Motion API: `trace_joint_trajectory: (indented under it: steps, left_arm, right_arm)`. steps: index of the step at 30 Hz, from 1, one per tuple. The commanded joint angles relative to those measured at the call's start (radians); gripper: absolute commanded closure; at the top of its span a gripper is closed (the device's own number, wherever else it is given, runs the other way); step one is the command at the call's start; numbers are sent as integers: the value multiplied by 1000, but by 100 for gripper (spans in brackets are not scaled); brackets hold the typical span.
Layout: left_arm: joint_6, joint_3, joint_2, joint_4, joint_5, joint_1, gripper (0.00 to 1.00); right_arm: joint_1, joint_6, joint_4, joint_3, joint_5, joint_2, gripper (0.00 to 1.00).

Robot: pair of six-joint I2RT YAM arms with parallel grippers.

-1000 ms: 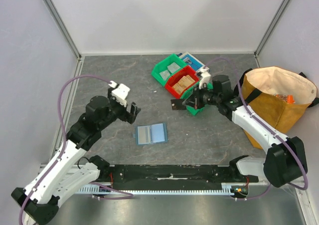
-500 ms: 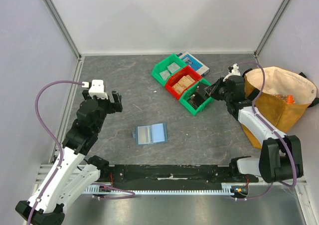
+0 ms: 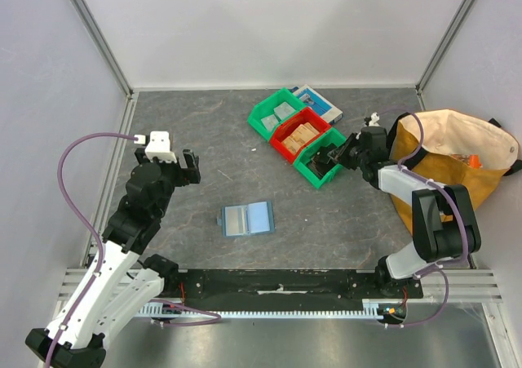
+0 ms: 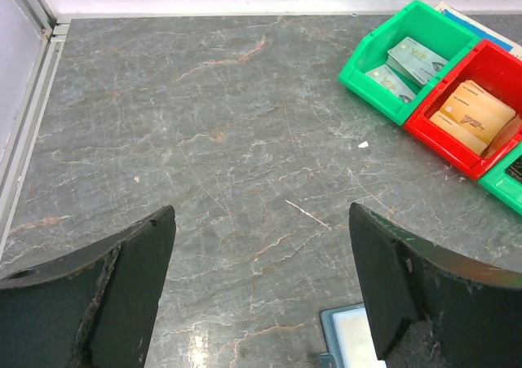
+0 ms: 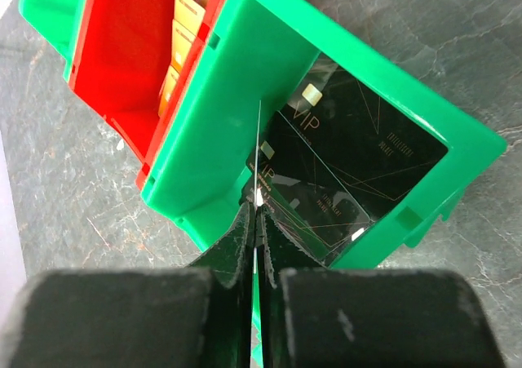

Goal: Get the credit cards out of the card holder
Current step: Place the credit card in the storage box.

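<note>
The slate-blue card holder (image 3: 247,219) lies open and flat on the table, a pale card face showing in its left half; its corner shows in the left wrist view (image 4: 351,337). My left gripper (image 3: 188,167) is open and empty, hovering up and left of the holder (image 4: 261,221). My right gripper (image 3: 333,157) is shut on a thin credit card (image 5: 258,152) seen edge-on, held upright over the near green bin (image 5: 245,82). Black cards (image 5: 359,164) lie in that bin.
A red bin (image 3: 298,135) with tan cards and a far green bin (image 3: 275,113) with grey cards stand beside the near green bin (image 3: 312,175). A blue-and-white flat box (image 3: 316,100) lies behind them. A tan bag (image 3: 457,168) stands at the right.
My right gripper has carried the card from in front of the red bin to over the near green bin. My left gripper drew back to the left, then held still.
</note>
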Motion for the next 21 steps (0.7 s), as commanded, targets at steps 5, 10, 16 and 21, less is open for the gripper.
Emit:
trace_joint_trajectory:
  steps: [5, 10, 16, 21]
  left_arm:
    - [-33, -2, -4, 40, 14, 5, 9]
    - [-33, -2, -3, 36, 26, 6, 9]
    - [-41, 5, 2, 15, 55, 6, 9]
    - [-79, 24, 37, -45, 112, 11, 9]
  right_arm:
    - [1, -17, 2, 26, -14, 12, 85]
    - [0, -92, -106, 36, 64, -72, 67]
    - [38, -205, -270, 76, 171, -225, 52]
    - [191, -252, -321, 102, 243, -295, 42]
